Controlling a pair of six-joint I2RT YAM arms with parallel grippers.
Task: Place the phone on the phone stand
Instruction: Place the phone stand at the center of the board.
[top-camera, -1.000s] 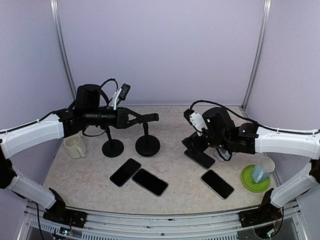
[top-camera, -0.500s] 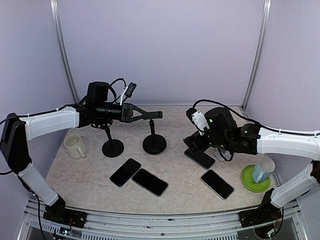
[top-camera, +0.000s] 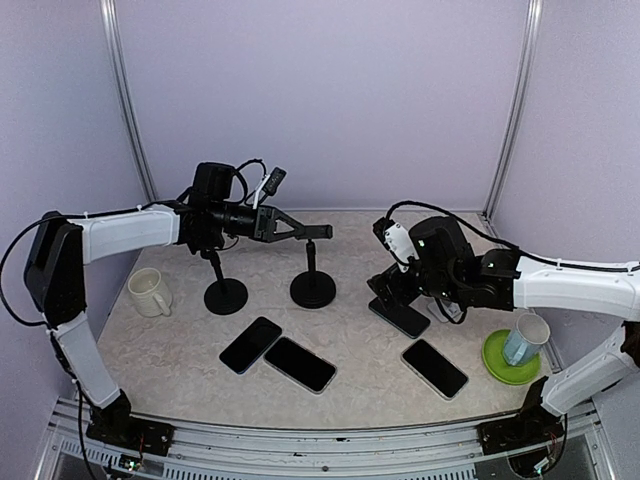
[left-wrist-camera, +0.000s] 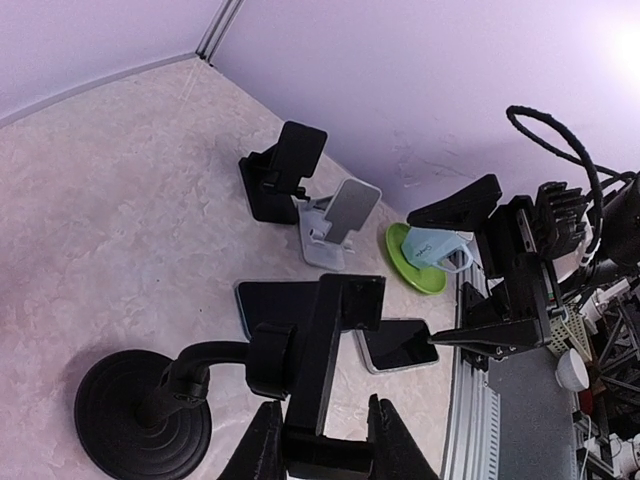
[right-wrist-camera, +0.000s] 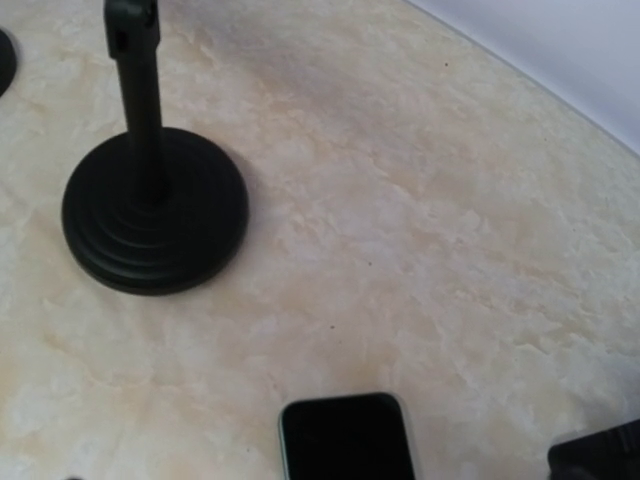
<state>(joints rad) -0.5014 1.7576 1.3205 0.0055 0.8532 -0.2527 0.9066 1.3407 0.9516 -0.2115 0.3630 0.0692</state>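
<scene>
Left claw (top-camera: 318, 232) clamped shut on top cradle of phone stand (top-camera: 313, 288); stem upright, round base below, cradle's long axis in line with claw, pointing right. Right claw (top-camera: 386, 287) open, empty, well above table (top-camera: 180, 340). Phones flat near front: left phone (top-camera: 250, 344) runs near-left to far-right; middle phone (top-camera: 299, 363), right phone (top-camera: 434, 368) run far-left to near-right.

Lilac walls (top-camera: 320, 100), metal corner posts (top-camera: 513, 110), marbled beige tabletop (top-camera: 360, 340)
</scene>
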